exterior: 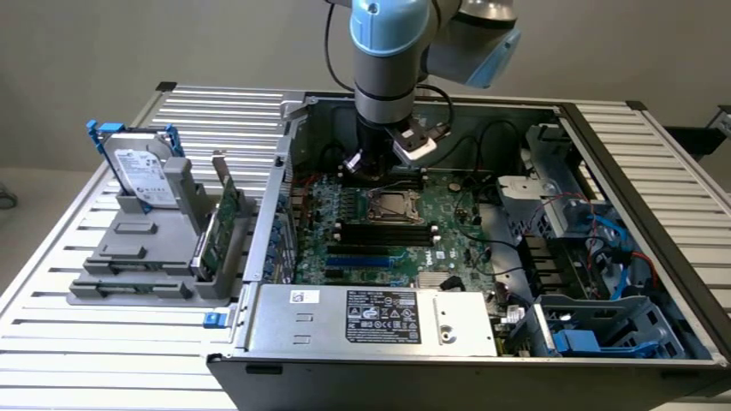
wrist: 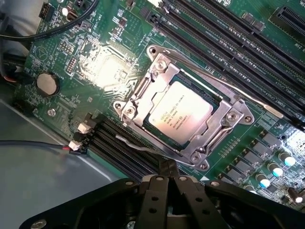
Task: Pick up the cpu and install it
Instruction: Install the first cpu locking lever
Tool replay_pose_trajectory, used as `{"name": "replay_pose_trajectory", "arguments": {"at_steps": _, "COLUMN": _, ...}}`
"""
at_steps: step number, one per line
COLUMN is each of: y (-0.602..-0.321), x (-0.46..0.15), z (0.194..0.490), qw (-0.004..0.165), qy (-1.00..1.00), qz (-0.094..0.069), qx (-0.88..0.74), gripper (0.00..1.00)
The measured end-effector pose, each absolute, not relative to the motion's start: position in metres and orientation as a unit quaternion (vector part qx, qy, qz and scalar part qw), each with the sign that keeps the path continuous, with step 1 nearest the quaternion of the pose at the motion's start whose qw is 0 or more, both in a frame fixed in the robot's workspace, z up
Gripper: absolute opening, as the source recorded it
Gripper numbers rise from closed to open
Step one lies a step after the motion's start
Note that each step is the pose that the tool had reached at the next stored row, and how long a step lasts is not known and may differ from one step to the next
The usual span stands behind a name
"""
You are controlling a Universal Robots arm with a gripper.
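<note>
Slatted metal worktop [exterior: 68, 282] carried an open computer case [exterior: 342, 360], with the motherboard [exterior: 457, 248] lying flat inside it. On the exterior view's left a grey holder [exterior: 137, 257] stood with a hard drive [exterior: 143, 171] upright in it, well apart from the work. The arm [exterior: 389, 51] reached down into the case, over the far part of the board.

In the wrist view the end effector [wrist: 167, 181] had its fingers pressed together with nothing between them. It hung just beside the socket, apart from it. The cpu [wrist: 178, 112] lay in the socket, silvery top up, with the metal socket frame [wrist: 143, 88] around its edges. Whether it sat fully level in its bed could not be told.

Several things looked risky. If the chip sat slightly skewed or off its keys, any press on it or on the frame would likely bend the contacts beneath. The empty end effector was close to the thin lever wire [wrist: 136, 144] along the frame's near side. A small sideways drift could snag that wire or scrape the frame. The memory slots [wrist: 224, 52] ran close on both sides of the socket, and a row of capacitors [wrist: 274, 167] stood near, so a low pass could knock them. Loose cables [wrist: 28, 143] lay beside the board and might catch on the arm.
</note>
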State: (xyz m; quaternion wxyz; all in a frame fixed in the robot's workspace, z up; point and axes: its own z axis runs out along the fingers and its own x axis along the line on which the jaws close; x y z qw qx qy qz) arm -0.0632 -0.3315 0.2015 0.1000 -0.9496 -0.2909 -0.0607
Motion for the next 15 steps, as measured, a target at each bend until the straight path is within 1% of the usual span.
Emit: {"name": "replay_pose_trajectory", "arguments": {"at_steps": 15, "y": -0.3315, "x": -0.0583, "z": 0.1978, "qw": 0.098, "qy": -0.291, "qz": -0.066, "qx": -0.949, "gripper": 0.11}}
